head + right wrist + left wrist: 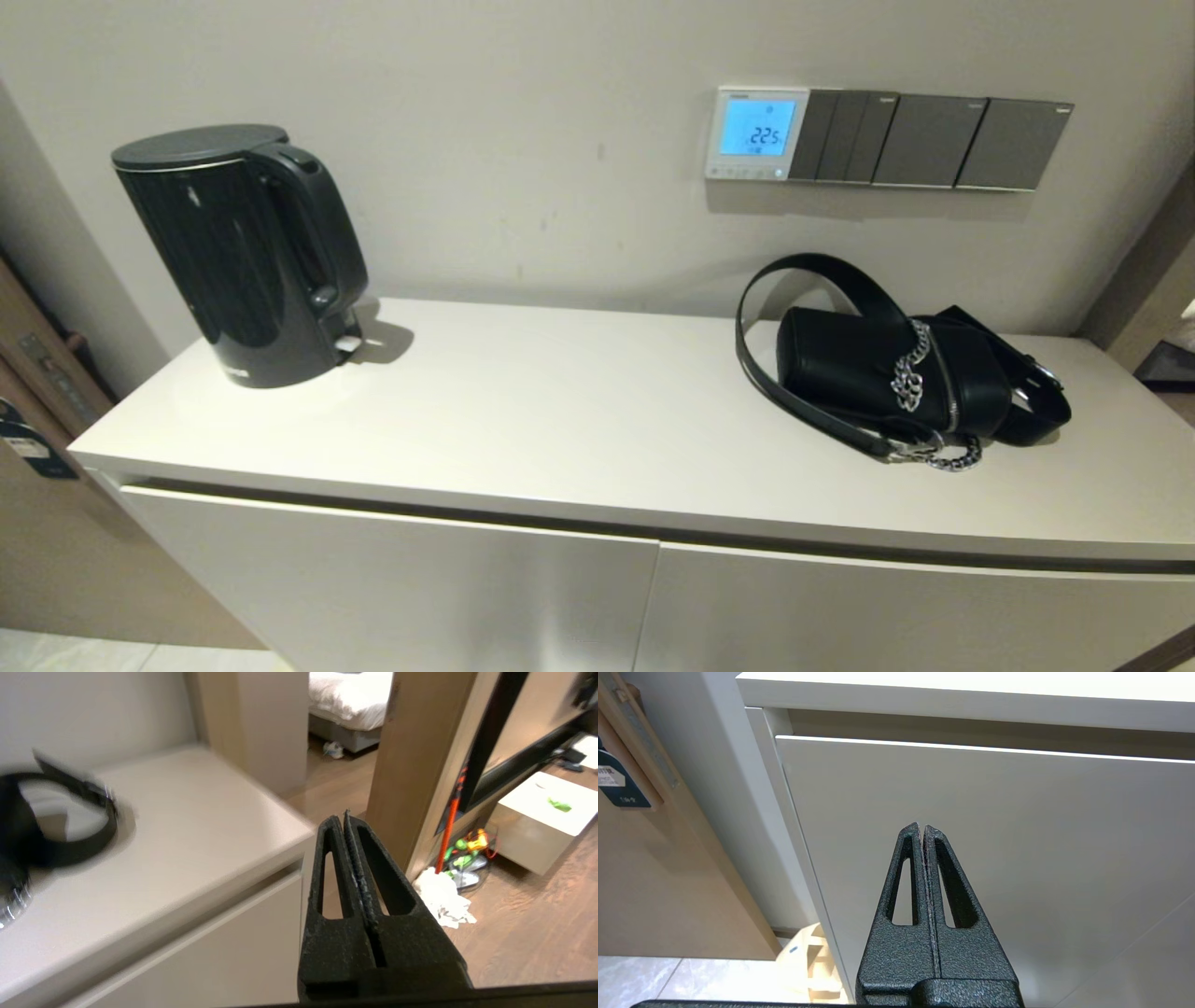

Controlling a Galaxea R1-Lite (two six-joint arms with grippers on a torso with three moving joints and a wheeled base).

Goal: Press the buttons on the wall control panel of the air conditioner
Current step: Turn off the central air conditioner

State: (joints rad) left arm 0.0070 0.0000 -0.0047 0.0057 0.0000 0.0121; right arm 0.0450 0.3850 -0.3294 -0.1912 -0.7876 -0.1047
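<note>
White cabinet top (560,420) carrying kettle (243,252) and handbag (896,373). Thermostat (756,133) on wall above handbag, lit; buttons (744,172) untouched. Left gripper (922,828) and right gripper (345,816) low, pressed closed, empty. Approach step pending; needs a lift to button row.

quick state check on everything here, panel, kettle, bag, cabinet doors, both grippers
panel: screen lit blue, reads 22.5
kettle: upright, lid shut
bag: lying on its side, strap looped
cabinet doors: shut
left gripper: fingers shut, empty, low by the cabinet front
right gripper: fingers shut, empty, off the cabinet's right end
</note>
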